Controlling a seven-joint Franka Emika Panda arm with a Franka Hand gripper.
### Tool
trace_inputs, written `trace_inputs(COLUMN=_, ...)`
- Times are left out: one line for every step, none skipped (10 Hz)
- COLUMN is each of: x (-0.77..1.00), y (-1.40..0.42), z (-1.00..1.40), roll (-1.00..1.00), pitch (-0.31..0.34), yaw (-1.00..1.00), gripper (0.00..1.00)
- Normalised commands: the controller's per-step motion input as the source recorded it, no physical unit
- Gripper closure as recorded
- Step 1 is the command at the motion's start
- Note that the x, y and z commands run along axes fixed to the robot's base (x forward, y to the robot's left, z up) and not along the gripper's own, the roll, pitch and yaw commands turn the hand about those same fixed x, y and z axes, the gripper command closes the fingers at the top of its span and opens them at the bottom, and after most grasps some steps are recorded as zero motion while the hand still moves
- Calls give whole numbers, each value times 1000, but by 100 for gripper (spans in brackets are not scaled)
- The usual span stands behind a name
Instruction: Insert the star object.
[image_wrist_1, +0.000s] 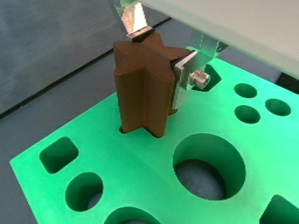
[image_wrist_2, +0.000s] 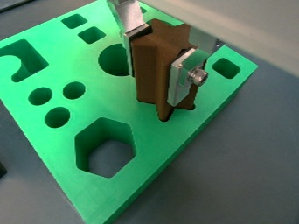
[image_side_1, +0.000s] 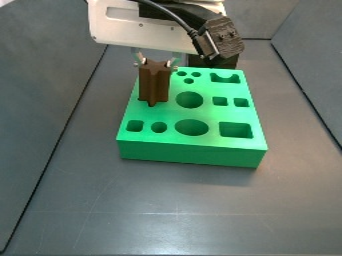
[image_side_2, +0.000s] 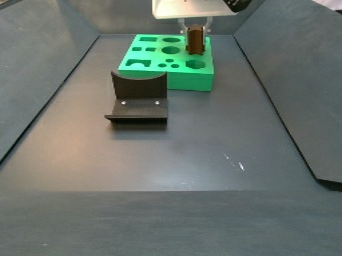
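Dark grey matte floor with dark walls all round, like a shallow pen, and the only bright thing in it is the flat green plastic block full of shaped cutouts sitting toward the back. The tall, slim brown star-section prism with ridged sides is standing upright on that block, near one edge, with its lower end at or just inside a hole; I can't tell how deep it's gone. The gripper is closed on the star's upper part, silver finger plates pressed on opposite sides, so it's got a firm hold and nothing else in it. Going by looks, the star is a rigid printed or moulded piece, light, not fragile, with a slightly matte finish that shouldn't be slippery. The ridges are the catch: flat pads only bite well on two opposite faces or points, so holding high and square like this seems right, leaving the bottom free to go in. The green block looks smooth and a bit glossy, with round, square, hexagon and slot holes, all crisp-edged, so the fit is probably tight and wants the star's points lined up. A dark L-shaped fixture sits close to it in a side view.
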Motion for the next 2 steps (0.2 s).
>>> trace_inputs(x=0, y=0, z=-360, roll=-77, pitch=-217, yaw=0, gripper=100)
trace_inputs(x=0, y=-14, z=0, roll=14, pitch=0, yaw=0, gripper=100)
